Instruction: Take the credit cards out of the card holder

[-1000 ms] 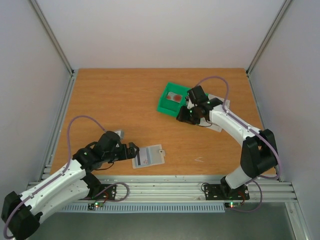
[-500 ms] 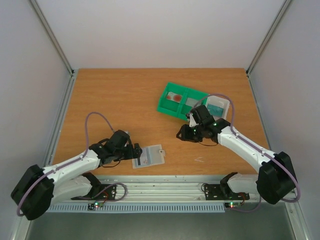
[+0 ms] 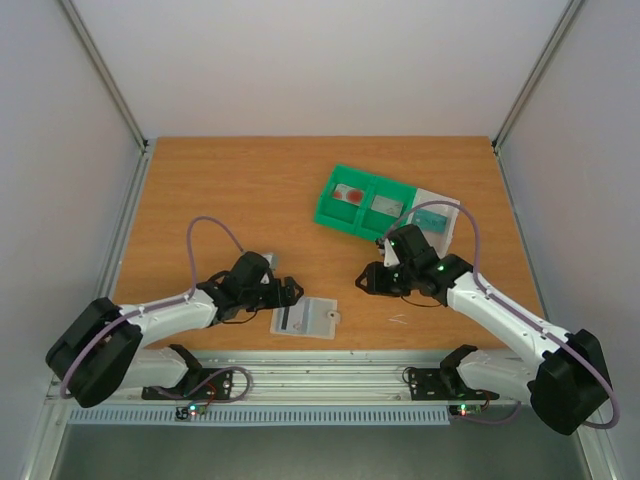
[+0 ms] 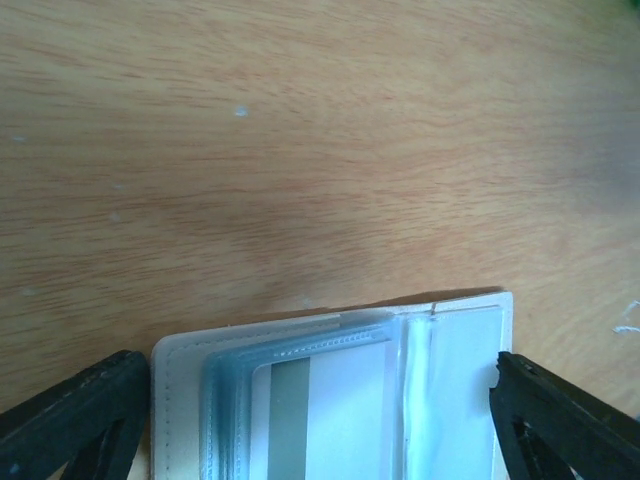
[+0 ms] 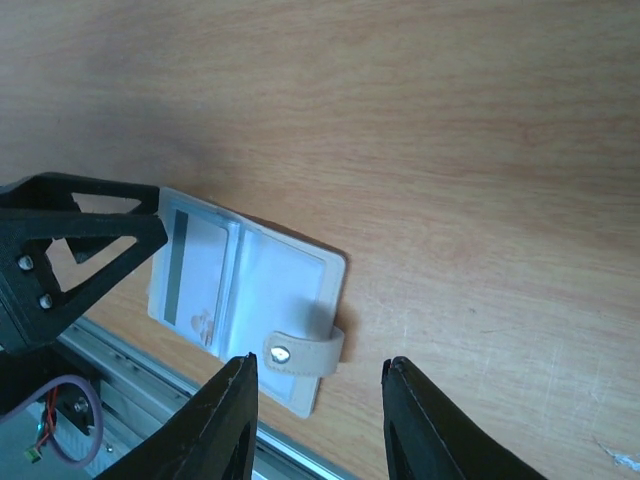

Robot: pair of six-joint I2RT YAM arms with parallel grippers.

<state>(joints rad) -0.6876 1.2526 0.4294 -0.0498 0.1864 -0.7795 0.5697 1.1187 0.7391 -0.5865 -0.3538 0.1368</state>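
The card holder lies open on the table near the front edge, its closure tab folded over the right panel. A pale credit card with a dark stripe sits in its clear left sleeve. No dark red card shows in the holder. My left gripper is open and low at the holder's left, far side, and its fingers straddle the holder. My right gripper is open and empty, above the table just right of the holder. Its fingers frame the tab side.
A green two-compartment tray stands at the back right with a flat pale item in each compartment, the left one marked red. A white tray lies to its right. The table's front rail runs just in front of the holder.
My right arm has swung from the green tray forward and down toward the holder. My left gripper has moved right up to the holder, which has shifted slightly right.
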